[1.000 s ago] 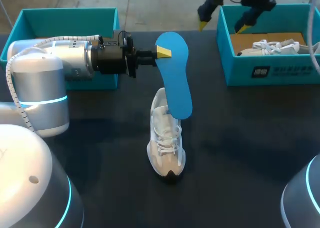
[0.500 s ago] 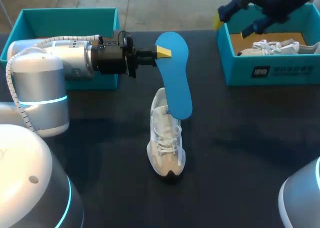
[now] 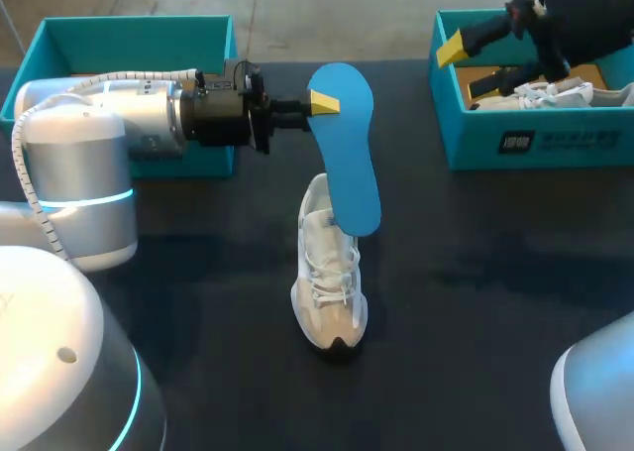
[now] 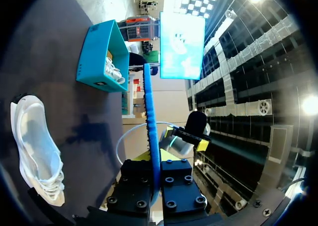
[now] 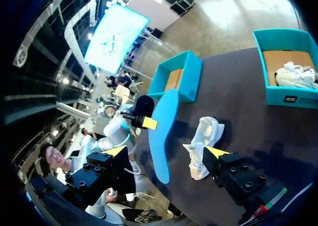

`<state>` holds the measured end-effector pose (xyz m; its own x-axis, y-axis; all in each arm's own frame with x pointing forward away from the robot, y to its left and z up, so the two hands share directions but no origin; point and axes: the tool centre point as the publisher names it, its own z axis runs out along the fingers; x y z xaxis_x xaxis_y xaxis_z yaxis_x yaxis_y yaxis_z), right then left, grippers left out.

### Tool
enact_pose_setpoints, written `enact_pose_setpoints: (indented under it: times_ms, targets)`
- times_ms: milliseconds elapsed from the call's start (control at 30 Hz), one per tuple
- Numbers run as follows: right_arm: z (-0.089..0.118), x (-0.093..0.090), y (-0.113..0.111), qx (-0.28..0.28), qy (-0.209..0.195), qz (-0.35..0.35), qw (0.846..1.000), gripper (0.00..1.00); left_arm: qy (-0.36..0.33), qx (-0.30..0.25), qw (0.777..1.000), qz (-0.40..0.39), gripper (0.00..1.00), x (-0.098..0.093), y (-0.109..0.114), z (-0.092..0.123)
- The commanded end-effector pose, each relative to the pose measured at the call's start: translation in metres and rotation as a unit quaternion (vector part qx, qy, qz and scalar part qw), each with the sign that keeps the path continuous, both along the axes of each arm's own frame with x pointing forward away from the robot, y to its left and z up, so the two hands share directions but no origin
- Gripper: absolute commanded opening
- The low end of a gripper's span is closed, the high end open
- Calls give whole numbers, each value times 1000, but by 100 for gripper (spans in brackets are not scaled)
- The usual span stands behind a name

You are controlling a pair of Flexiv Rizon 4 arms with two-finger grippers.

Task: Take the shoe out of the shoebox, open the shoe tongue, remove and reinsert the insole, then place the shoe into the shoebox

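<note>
Above the sneaker, an insole held aloft

Over the dark table (image 3: 495, 292), the left gripper (image 3: 315, 102) is clamped on the upper end of a blue foam insole (image 3: 355, 164). The insole's lower end hangs over the heel of the white lace-up mesh sneaker (image 3: 330, 273). The sneaker lies mid-table, between the left teal cardboard shoebox (image 3: 129, 25) and the right teal cardboard shoebox (image 3: 535, 144). The right gripper (image 3: 471, 64) hovers over the table in front of the right box, fingers spread apart and holding nothing. A second white shoe (image 3: 540, 94) lies inside that box.

Blue insole (image 3: 349, 154) hangs over the white shoe (image 3: 330, 282).
</note>
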<state>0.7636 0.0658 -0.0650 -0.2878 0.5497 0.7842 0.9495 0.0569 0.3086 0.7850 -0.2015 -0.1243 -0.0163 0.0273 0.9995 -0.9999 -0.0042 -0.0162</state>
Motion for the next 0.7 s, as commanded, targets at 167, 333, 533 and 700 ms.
enact_pose_setpoints:
  times_ms: [167,333,533,700]
  targets:
    - [-21,0,2,116,30,41,992,100,0,1,1000,-1,0,-1,1,0]
    - [-34,0,0,117,42,35,992,100,0,1,1000,-1,0,-1,1,0]
    - [-45,3,-3,123,57,30,990,100,0,1,1000,-1,0,-1,1,0]
    - [-52,6,-1,131,61,39,989,100,0,1,1000,-1,0,-1,1,0]
